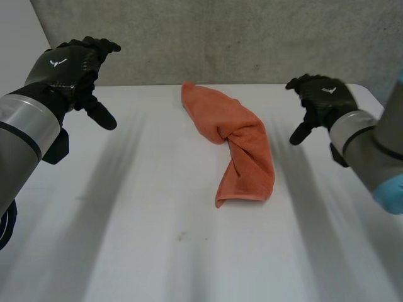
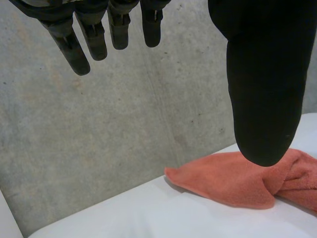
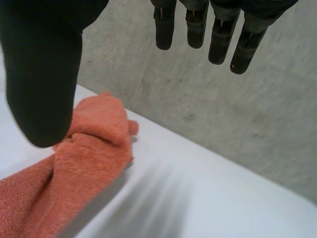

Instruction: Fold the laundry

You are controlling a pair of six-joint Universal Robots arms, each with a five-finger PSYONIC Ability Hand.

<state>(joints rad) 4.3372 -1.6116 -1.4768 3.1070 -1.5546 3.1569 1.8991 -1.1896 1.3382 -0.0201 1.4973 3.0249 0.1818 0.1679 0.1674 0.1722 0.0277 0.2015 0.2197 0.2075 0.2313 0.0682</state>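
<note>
An orange towel [image 1: 236, 148] lies twisted and bunched in the middle of the white table [image 1: 157, 239], running from the far edge toward me. My left hand [image 1: 72, 66] hovers above the table's far left, open, fingers [image 2: 94, 34] straight, holding nothing. Off to the right of the towel my right hand [image 1: 321, 100] hangs in the air, open as well, with its fingers [image 3: 218, 34] spread and empty. In the left wrist view the towel [image 2: 233, 181] lies beyond the thumb. The towel [image 3: 84, 163] sits below the thumb in the right wrist view. Neither hand touches the cloth.
A grey concrete wall [image 1: 252, 38] stands right behind the table's far edge. The table's right corner [image 1: 368, 94] lies just beyond my right hand.
</note>
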